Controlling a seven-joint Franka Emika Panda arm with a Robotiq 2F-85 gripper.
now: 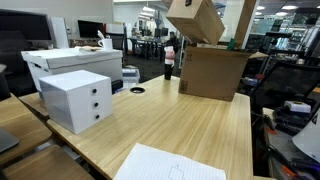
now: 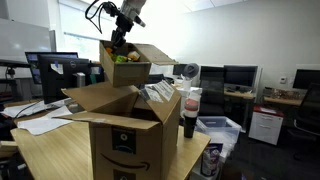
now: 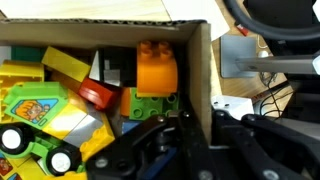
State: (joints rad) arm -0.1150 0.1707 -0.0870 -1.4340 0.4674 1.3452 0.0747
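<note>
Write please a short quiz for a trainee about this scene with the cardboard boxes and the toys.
1. True or false: the small cardboard box stands on the table.
2. What does the gripper clamp? A) a rim of the small cardboard box; B) a pen; C) nothing.
3. Fill in: in the wrist view, the big block by the box wall is ____.
Key: 1 false, it hangs above the table; 2 A; 3 orange.

Open office with wooden table [image 1: 190,125], white drawers [image 1: 78,100] and dark monitors [image 2: 240,78].
</note>
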